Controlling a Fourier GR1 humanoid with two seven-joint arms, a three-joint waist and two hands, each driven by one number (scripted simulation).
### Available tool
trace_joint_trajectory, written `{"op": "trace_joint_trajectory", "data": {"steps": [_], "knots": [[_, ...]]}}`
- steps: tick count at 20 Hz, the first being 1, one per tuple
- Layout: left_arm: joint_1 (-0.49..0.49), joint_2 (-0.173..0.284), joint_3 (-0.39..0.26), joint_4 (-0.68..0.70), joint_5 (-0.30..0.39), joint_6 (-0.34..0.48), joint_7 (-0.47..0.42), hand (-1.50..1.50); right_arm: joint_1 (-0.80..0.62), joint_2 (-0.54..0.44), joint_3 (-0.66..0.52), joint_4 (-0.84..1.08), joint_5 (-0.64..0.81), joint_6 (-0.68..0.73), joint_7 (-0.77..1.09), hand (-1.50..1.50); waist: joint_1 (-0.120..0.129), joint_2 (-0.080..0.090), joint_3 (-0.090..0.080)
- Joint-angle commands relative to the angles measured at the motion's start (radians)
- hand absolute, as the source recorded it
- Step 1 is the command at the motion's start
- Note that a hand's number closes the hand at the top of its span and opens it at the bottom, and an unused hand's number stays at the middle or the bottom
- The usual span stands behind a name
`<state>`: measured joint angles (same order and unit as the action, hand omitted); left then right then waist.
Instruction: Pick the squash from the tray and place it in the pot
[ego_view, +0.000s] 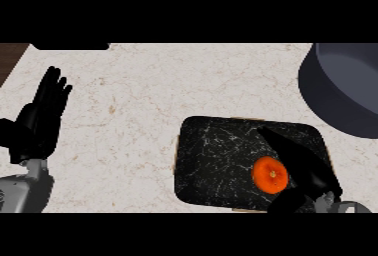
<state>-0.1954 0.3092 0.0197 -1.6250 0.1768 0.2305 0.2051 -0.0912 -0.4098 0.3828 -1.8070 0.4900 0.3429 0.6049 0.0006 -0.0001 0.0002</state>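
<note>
An orange squash (269, 174) lies on the black marbled tray (214, 160), toward its right side. My right hand (303, 162) comes in from the lower right, fingers straight and stretched over the tray just right of the squash, with the thumb (289, 200) below it; it holds nothing. The dark grey pot (347, 92) stands at the upper right, partly cut off by the view's edge. My left hand (40, 117) rests open at the far left, fingers up, away from the tray.
Light speckled counter (133, 100) spreads between the left hand and the tray. A dark object (70, 46) sits at the top left edge, and a brown strip (9, 57) shows at the counter's far left corner.
</note>
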Motion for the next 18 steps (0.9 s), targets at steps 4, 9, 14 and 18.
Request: {"op": "trace_joint_trajectory", "data": {"steps": [4, 9, 14, 18], "knots": [[0.026, -0.040, 0.011, -0.040, -0.046, -0.015, 0.026, 0.00, 0.007, 0.069, -0.034, 0.077, 0.072, 0.021, -0.086, -1.50, 0.001, -0.001, 0.000], [0.021, -0.052, 0.018, -0.019, -0.035, -0.029, 0.000, 0.00, 0.014, -0.003, 0.015, 0.121, 0.163, 0.004, -0.268, 1.50, 0.000, 0.000, 0.000], [0.042, -0.031, 0.069, -0.026, -0.030, -0.081, -0.009, 0.00, 0.044, 0.045, 0.000, 0.160, 0.208, -0.012, -0.315, 1.50, 0.000, 0.000, 0.000], [-0.003, -0.065, 0.073, 0.039, -0.063, -0.070, -0.025, 0.00, 0.006, 0.087, -0.024, 0.185, 0.254, -0.011, -0.340, 1.50, -0.001, 0.000, 0.000]]}}
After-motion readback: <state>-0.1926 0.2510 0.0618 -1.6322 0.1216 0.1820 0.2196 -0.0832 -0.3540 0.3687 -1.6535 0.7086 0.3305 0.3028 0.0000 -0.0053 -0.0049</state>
